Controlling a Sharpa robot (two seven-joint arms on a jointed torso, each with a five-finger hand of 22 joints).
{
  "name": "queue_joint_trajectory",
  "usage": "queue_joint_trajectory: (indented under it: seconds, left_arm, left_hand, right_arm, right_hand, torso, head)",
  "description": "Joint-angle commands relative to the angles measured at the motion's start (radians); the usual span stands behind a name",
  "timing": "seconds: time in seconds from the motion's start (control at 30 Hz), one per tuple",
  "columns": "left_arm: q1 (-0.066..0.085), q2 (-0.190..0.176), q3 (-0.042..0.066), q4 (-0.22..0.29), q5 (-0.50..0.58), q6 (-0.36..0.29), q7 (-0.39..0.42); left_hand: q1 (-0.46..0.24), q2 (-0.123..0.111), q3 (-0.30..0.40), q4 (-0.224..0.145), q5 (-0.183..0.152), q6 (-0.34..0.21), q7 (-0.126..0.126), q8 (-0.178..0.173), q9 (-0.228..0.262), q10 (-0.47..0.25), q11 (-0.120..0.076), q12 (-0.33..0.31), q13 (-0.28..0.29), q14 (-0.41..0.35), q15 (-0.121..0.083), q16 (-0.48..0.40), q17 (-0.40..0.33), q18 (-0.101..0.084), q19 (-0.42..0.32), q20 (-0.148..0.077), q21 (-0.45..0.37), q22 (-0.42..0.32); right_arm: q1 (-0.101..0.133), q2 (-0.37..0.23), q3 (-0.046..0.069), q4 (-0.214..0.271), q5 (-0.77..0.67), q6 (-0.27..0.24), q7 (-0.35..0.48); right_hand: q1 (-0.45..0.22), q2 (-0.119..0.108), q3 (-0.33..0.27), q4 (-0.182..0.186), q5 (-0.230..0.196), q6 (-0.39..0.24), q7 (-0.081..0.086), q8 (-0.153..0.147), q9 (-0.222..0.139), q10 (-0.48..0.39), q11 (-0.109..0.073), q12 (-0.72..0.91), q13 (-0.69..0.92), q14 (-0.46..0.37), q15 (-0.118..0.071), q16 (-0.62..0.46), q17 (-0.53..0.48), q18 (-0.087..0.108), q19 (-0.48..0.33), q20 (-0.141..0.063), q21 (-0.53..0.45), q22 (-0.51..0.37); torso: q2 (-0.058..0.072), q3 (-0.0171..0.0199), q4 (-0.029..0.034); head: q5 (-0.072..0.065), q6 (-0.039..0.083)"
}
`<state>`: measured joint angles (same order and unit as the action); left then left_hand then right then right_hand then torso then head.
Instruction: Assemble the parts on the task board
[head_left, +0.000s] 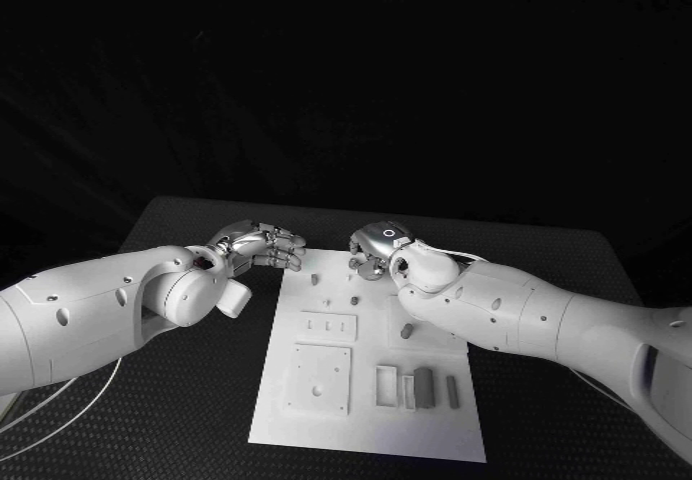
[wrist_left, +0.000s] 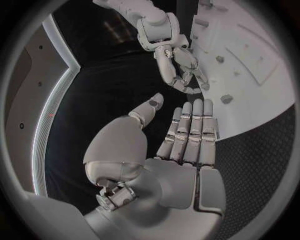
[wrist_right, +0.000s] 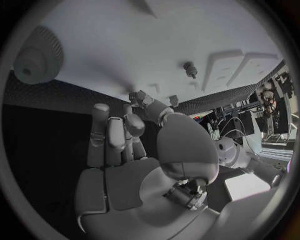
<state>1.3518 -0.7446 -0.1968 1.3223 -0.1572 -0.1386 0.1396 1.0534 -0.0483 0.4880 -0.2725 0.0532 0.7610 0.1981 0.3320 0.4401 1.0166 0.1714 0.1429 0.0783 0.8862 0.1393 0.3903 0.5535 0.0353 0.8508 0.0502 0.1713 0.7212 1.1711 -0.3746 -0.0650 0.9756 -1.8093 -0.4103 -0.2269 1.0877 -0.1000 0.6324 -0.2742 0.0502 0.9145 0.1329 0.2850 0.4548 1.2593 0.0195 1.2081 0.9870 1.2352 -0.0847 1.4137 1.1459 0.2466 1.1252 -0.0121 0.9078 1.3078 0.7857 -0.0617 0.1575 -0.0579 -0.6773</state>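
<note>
Left hand (head_left: 264, 246) flat, holding nothing; right hand (head_left: 378, 250) fingers curled down

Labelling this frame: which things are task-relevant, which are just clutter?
Job:
task board
grey parts standing on it
left hand, open
right hand at the board's far edge

Lying about:
black table

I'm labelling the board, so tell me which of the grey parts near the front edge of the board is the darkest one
The dark grey block at the near end of the task board. It lies between a paler open frame on one side and a thinner grey bar on the other.
</note>
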Motion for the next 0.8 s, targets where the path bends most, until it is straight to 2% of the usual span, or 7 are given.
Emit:
queue_joint_trajectory:
  seconds: [0.03, 0.1, 0.47, 0.6, 0.67, 0.73, 0.8]
  left_arm:
    - [0.001, 0.002, 0.001, 0.001, -0.003, 0.009, 0.0]
    - [0.0, 0.004, 0.0, -0.001, -0.003, 0.011, -0.001]
    - [0.0, 0.005, 0.0, -0.003, -0.003, 0.011, 0.0]
    - [0.0, 0.0, 0.0, -0.002, -0.003, 0.012, 0.003]
    - [0.0, -0.003, 0.0, 0.0, -0.003, 0.013, 0.003]
    - [0.0, -0.006, 0.0, 0.003, -0.003, 0.016, 0.004]
    - [0.0, -0.012, 0.0, 0.005, -0.003, 0.016, 0.006]
  left_hand:
    - [-0.009, 0.0, 0.001, 0.003, -0.001, 0.001, 0.013, -0.004, -0.002, 0.003, 0.005, -0.005, -0.002, 0.001, 0.004, -0.007, 0.001, 0.009, 0.002, -0.006, -0.005, -0.001]
    - [-0.009, -0.001, 0.001, 0.003, -0.002, -0.002, 0.014, -0.006, -0.003, 0.001, 0.006, -0.007, -0.002, 0.001, 0.004, -0.008, 0.002, 0.009, 0.002, -0.006, -0.006, -0.001]
    - [-0.009, -0.001, 0.001, 0.002, -0.001, -0.005, 0.016, -0.008, -0.004, 0.001, 0.006, -0.008, -0.003, 0.001, 0.004, -0.009, 0.003, 0.009, 0.003, -0.006, -0.006, -0.001]
    - [-0.009, -0.001, 0.002, 0.002, -0.001, -0.005, 0.016, -0.008, -0.004, 0.001, 0.006, -0.009, -0.003, 0.001, 0.004, -0.009, 0.003, 0.009, 0.003, -0.006, -0.006, -0.001]
    - [-0.009, -0.001, 0.002, 0.002, -0.001, -0.005, 0.016, -0.008, -0.004, 0.001, 0.006, -0.009, -0.003, 0.001, 0.004, -0.009, 0.004, 0.009, 0.003, -0.006, -0.007, -0.001]
    - [-0.009, -0.003, 0.001, 0.001, -0.002, -0.006, 0.016, -0.009, -0.004, 0.0, 0.007, -0.009, -0.003, 0.001, 0.004, -0.01, 0.004, 0.009, 0.002, -0.006, -0.007, -0.001]
    - [-0.01, -0.004, 0.001, 0.001, -0.002, -0.006, 0.016, -0.009, -0.004, 0.0, 0.007, -0.009, -0.003, 0.0, 0.005, -0.01, 0.004, 0.008, 0.002, -0.006, -0.007, -0.001]
  right_arm:
    - [0.0, 0.001, 0.0, -0.003, 0.035, -0.021, -0.001]
    - [0.0, 0.001, 0.0, -0.003, 0.037, -0.021, 0.001]
    - [0.0, -0.014, 0.0, 0.011, 0.045, -0.04, 0.004]
    - [0.001, -0.072, 0.0, 0.073, 0.067, -0.055, 0.001]
    - [0.001, -0.105, 0.007, 0.119, 0.087, -0.054, -0.001]
    - [0.001, -0.138, 0.032, 0.167, 0.106, -0.05, -0.002]
    - [0.002, -0.172, 0.048, 0.205, 0.116, -0.042, -0.003]
  right_hand:
    - [-0.005, -0.017, 0.008, 0.005, 0.003, -0.035, 0.008, -0.021, -0.009, -0.01, 0.007, -0.012, -0.004, -0.033, 0.005, -0.02, -0.036, 0.015, -0.012, 0.003, -0.009, 0.009]
    - [-0.01, -0.027, 0.016, 0.013, 0.001, -0.048, 0.014, -0.028, -0.013, -0.026, 0.014, -0.029, -0.014, -0.067, 0.012, -0.051, -0.075, 0.015, -0.029, 0.011, -0.024, 0.004]
    - [-0.01, -0.029, 0.018, 0.016, 0.003, -0.047, 0.015, -0.028, -0.013, -0.026, 0.014, -0.032, -0.019, -0.068, 0.013, -0.055, -0.08, 0.015, -0.031, 0.014, -0.027, 0.004]
    - [-0.009, -0.029, 0.019, 0.018, 0.003, -0.043, 0.014, -0.025, -0.012, -0.022, 0.013, -0.031, -0.022, -0.064, 0.012, -0.055, -0.082, 0.015, -0.028, 0.015, -0.026, 0.004]
    - [-0.009, -0.03, 0.019, 0.019, 0.003, -0.042, 0.013, -0.024, -0.012, -0.021, 0.013, -0.031, -0.022, -0.062, 0.012, -0.054, -0.083, 0.015, -0.026, 0.015, -0.025, 0.005]
    - [-0.011, -0.034, 0.018, 0.022, 0.002, -0.041, 0.013, -0.024, -0.012, -0.019, 0.012, -0.03, -0.024, -0.06, 0.011, -0.054, -0.084, 0.015, -0.024, 0.015, -0.025, 0.005]
    - [-0.013, -0.037, 0.017, 0.025, 0.003, -0.04, 0.013, -0.023, -0.011, -0.017, 0.012, -0.029, -0.024, -0.058, 0.011, -0.053, -0.085, 0.015, -0.022, 0.015, -0.024, 0.005]
  torso:
    - [0.001, 0.0008, -0.0009]
    - [0.001, 0.0007, -0.0014]
    - [0.001, 0.0013, -0.001]
    - [0.0, 0.0015, -0.0018]
    - [0.0, 0.0008, -0.0026]
    - [0.001, 0.0003, -0.0048]
    - [0.001, 0.0006, -0.0068]
  head:
    - [0.0, 0.0]
    - [0.0, 0.0]
    - [-0.001, 0.002]
    - [0.0, 0.007]
    - [-0.001, 0.01]
    - [-0.003, 0.014]
    - [-0.006, 0.019]
